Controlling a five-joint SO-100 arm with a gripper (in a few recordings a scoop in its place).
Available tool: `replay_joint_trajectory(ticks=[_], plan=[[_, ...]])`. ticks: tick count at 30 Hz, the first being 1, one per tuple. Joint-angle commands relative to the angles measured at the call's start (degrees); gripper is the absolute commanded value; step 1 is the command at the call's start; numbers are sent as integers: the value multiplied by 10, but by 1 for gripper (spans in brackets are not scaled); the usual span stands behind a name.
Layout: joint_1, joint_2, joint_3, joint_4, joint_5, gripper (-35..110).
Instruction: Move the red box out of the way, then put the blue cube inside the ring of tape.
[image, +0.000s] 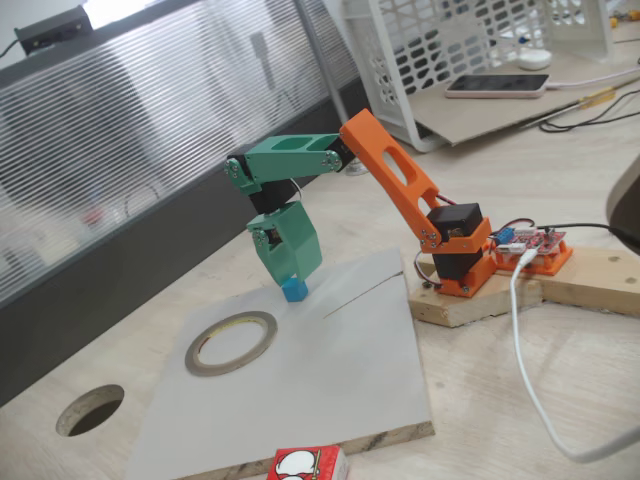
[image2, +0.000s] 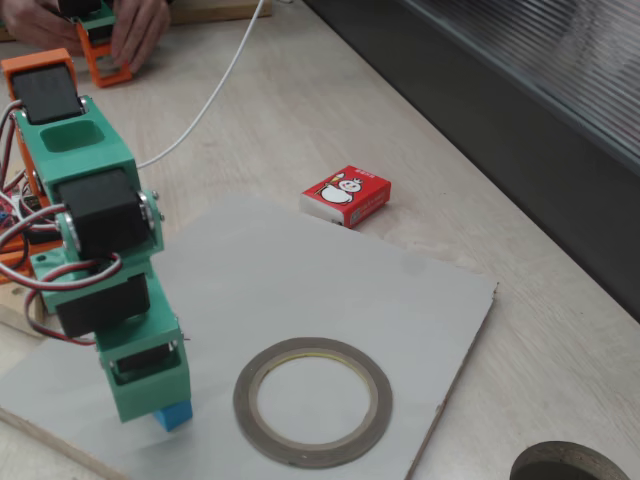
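Note:
My green gripper (image: 291, 279) points straight down over the grey board (image: 340, 380), part open around the tiny blue cube (image: 293, 292), which sticks out below the fingertips at or just above the board. In the other fixed view the gripper (image2: 163, 403) and the blue cube (image2: 175, 416) are just left of the ring of tape (image2: 313, 401). The ring of tape (image: 231, 343) lies flat on the board with its centre hollow. The red box (image2: 347, 195) lies on the wooden table off the board's edge, away from the ring, and shows at the bottom edge as the red box (image: 308, 465).
The orange arm base (image: 462, 262) is clamped on a wooden block with a red circuit board (image: 530, 243) and a white cable (image: 525, 350). A round hole (image: 90, 409) is cut in the tabletop near the board's corner. A dark wall (image2: 520, 130) borders the table.

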Motion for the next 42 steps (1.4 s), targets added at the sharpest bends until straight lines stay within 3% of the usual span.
replay_joint_trajectory(ticks=[1, 14, 42], plan=[[10, 0, -3, 1, 3, 33], [9, -6, 4, -52, 3, 33], [4, -7, 4, -52, 3, 32]])
